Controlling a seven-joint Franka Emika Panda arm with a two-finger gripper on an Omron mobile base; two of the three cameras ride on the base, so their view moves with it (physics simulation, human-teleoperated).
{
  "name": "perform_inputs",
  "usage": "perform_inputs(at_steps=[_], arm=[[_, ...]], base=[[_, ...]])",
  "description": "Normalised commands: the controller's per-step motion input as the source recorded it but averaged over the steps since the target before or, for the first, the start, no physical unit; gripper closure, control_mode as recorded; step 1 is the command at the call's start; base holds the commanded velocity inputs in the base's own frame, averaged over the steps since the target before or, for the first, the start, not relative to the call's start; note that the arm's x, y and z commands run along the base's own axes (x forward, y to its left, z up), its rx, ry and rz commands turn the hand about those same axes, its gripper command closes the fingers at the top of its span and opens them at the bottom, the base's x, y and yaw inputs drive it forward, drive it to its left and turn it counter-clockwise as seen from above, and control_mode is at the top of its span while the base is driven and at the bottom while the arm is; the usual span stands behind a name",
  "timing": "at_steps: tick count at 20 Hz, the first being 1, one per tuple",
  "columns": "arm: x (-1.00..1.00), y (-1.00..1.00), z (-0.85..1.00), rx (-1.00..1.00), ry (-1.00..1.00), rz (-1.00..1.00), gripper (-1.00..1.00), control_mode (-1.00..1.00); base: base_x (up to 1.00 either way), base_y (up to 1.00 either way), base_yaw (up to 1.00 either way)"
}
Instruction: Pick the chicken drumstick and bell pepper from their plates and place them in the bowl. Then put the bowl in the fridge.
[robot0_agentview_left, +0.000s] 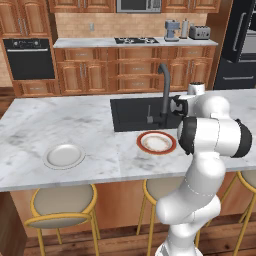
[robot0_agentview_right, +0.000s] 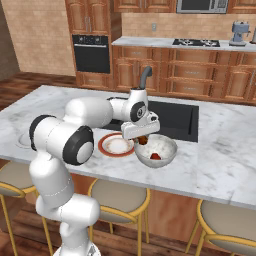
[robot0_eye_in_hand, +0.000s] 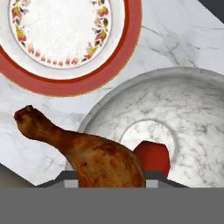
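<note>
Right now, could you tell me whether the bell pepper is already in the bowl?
Yes, it is in. The red bell pepper lies on the bottom of the bowl, while the chicken drumstick hangs above the rim, held in the jaws.

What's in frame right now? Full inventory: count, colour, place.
chicken drumstick: 1, brown, held in the gripper above the near rim of the bowl
bell pepper: 1, red, inside the bowl
bowl: 1, white-grey, on the island counter beside the red-rimmed plate
red-rimmed plate: 1, white with orange-red rim, in front of the sink
plain plate: 1, white-grey, on the counter's left part
sink: 1, black, set in the island
faucet: 1, dark grey, at the sink
wall oven: 1, black, back left
fridge: 1, black, back right
stools: 3 in view, tan seats, gold frames, under the island
gripper: 1, shut on the drumstick
</note>
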Motion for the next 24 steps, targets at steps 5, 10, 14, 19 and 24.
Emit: perform_inputs(at_steps=[5, 10, 14, 19, 24], arm=[[0.23, -0.55, -0.04, 0.00, 0.16, 0.00, 1.00, -1.00], [0.16, -0.55, -0.09, 0.00, 0.14, 0.00, 1.00, -1.00], [0.01, -0.46, -0.25, 0.00, 0.12, 0.00, 1.00, -1.00], [0.06, -0.18, -0.33, 0.00, 0.03, 0.00, 1.00, -1.00], [0.08, 0.00, -0.29, 0.01, 0.02, 0.01, 1.00, -1.00]], base=[[0.00, 0.00, 0.00], [0.00, 0.00, 0.00], [0.00, 0.00, 0.00], [0.00, 0.00, 0.00], [0.00, 0.00, 0.00]])
